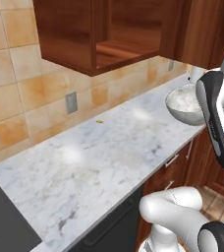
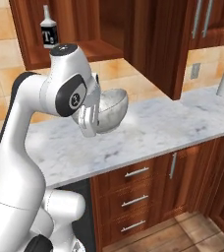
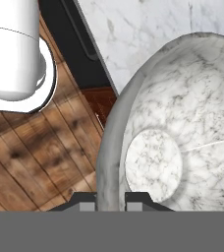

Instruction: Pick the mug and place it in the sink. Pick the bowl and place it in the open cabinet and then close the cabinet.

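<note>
bowl point(image 3: 182, 133) | rim pinched in jaws | cut off right

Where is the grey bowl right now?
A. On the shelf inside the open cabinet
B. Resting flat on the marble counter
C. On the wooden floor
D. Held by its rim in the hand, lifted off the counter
D: the hand view shows the hand shut on the rim of the bowl, and the right base view shows the bowl tilted in the air above the marble counter.

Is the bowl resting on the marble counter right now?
No, the bowl hangs tilted in the gripper, raised clear above the counter in the right base view.
</note>
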